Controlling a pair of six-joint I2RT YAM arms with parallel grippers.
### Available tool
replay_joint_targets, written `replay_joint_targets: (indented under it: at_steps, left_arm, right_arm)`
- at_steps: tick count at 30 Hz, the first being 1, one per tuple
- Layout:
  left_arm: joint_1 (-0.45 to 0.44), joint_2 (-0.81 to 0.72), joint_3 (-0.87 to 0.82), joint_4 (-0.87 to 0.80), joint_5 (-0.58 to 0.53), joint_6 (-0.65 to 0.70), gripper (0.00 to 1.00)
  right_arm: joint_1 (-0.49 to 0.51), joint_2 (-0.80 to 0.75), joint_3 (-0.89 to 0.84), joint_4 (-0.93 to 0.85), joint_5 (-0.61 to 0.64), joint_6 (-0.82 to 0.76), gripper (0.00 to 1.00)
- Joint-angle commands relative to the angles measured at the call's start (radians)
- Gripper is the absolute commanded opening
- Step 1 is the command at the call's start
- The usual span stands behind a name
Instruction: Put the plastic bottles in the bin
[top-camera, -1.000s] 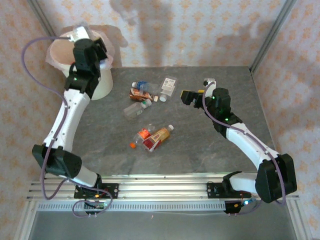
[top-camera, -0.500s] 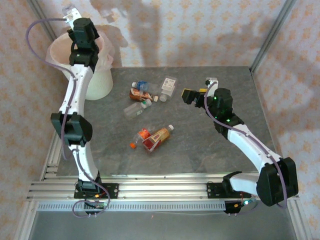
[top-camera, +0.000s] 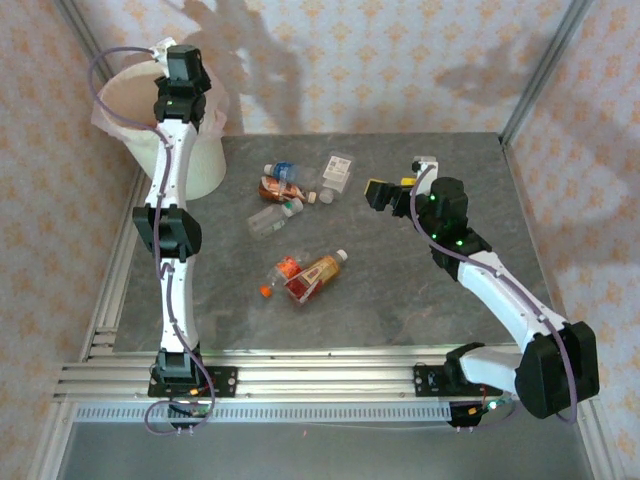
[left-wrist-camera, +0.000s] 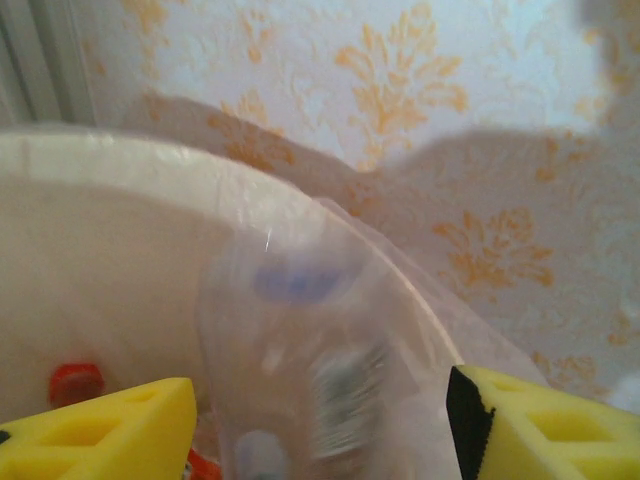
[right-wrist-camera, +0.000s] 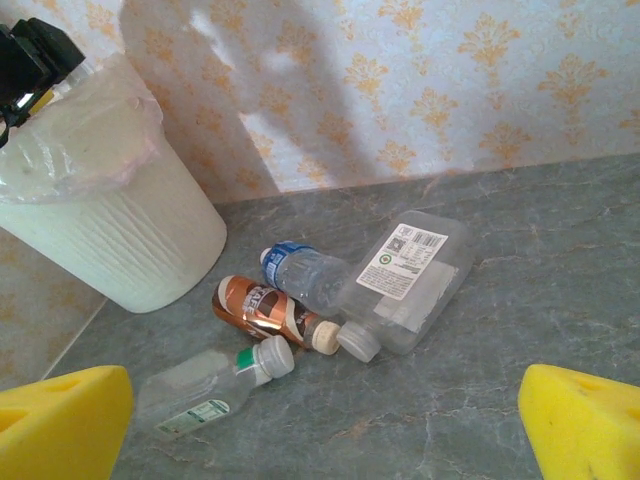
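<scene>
1. Currently the left hand (top-camera: 183, 62) is held out over the bin (top-camera: 195, 170), which stands at the far left corner of the counter (top-camera: 420, 300).
2. A clear bottle (left-wrist-camera: 320, 340) is seen, blurred, between its yellow pads (left-wrist-camera: 100, 430), above the bin's mouth. The pads are parted to about the bottle's width. Whether it is pinched or already let go cannot be told.
3. A red cap (left-wrist-camera: 75, 382) is noted inside the bin.
4. The right hand (top-camera: 385, 192) is spread wide with nothing between its pads. It hovers above the counter, to the right of the far cluster and pointed toward it.
5. Far cluster: a blue-labelled bottle (right-wrist-camera: 300, 275), a crushed brown bottle (right-wrist-camera: 258, 305) and a flat bottle (right-wrist-camera: 410, 280) lie touching. A white-capped bottle (right-wrist-camera: 215, 390) lies just beside them.
6. Mid-counter: a red and orange pair (top-camera: 308, 275) is recorded, with an orange cap (top-camera: 264, 291) on one bottle.
7. Handling, as judged: the bottles look empty, so they should be light, thin-walled and slick. Round ones are expected to roll, and a hard squeeze would dent them.
8. Hold advised: pads set across the mid-body, square to the long axis. The flat bottle is best taken across its narrow sides. The cap end is likely stiffer.
</scene>
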Motion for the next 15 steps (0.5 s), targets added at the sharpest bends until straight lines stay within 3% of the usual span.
replay_joint_targets:
  at_steps: [1, 15]
  left_arm:
    - [0.002, -0.069, -0.003, -0.032, 0.062, -0.054, 0.7]
    - [-0.029, -0.235, -0.046, -0.069, 0.184, -0.113, 0.93]
  right_arm:
    - [0.005, -0.017, 0.003, -0.005, 0.012, -0.028, 0.99]
    - [0.006, 0.002, -0.025, 0.017, -0.029, -0.02, 0.99]
